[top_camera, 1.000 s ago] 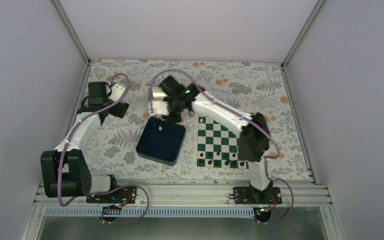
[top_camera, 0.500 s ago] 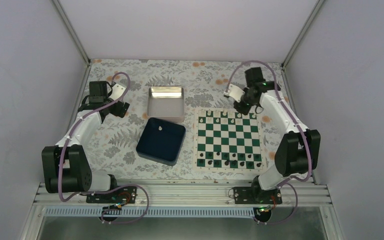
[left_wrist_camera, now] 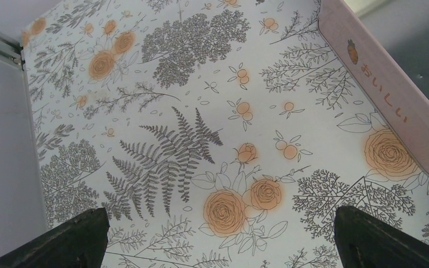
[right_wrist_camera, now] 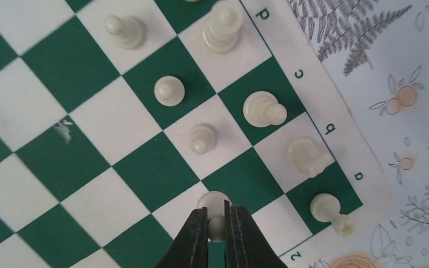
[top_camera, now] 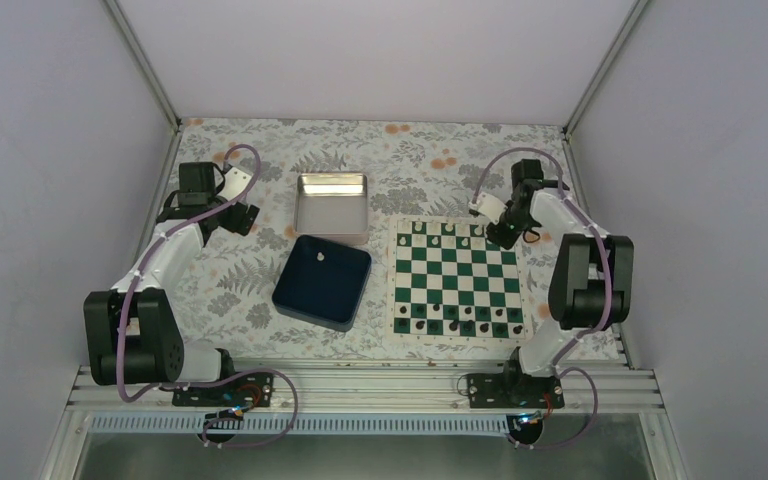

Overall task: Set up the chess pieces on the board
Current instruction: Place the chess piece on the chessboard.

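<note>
Right gripper [right_wrist_camera: 217,226]: I see its fingers clamped on one white pawn [right_wrist_camera: 214,202], over a white square at the far right corner of the board [right_wrist_camera: 89,145], a short way from the corner rook [right_wrist_camera: 329,212]. Other chess pieces [right_wrist_camera: 169,90] stand on neighbouring squares. Left gripper [left_wrist_camera: 218,240]: jaws wide apart, holding nothing, above the floral tablecloth [left_wrist_camera: 201,111], near a pink-sided container [left_wrist_camera: 391,106].
</note>
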Robot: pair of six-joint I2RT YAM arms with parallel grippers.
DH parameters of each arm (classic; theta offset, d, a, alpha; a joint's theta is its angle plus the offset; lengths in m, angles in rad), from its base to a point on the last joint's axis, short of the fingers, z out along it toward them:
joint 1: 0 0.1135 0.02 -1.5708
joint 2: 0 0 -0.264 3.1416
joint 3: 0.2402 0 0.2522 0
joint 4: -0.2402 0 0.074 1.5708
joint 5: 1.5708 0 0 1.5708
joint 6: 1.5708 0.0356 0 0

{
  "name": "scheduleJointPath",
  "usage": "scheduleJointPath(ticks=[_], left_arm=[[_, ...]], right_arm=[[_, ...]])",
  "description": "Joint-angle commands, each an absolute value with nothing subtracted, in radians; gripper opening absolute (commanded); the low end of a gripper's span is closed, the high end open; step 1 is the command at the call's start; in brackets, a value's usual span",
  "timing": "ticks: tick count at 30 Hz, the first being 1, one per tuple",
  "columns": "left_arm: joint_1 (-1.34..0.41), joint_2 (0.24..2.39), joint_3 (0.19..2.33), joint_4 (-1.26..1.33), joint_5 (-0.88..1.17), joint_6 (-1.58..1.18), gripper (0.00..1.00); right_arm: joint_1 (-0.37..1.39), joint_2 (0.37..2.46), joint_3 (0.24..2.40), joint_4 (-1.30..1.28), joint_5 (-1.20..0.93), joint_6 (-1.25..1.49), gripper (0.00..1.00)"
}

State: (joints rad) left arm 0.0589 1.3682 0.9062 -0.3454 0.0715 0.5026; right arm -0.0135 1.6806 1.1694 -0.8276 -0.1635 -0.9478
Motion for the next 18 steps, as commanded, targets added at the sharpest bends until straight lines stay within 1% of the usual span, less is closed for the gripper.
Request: scheduleJointPath(ticks=[1, 18], left_arm=[[0.064, 1.371, 0.913, -0.328, 0.075, 0.486, 1.00], [0.064, 1.387, 0.915, -0.328, 0.078, 0.485, 1.00]], right_arm=[[-0.045, 1.742, 1.165, -0.785, -0.166, -0.971, 0.05], [-0.075, 1.834, 1.198, -0.749, -0.162, -0.980, 0.05]])
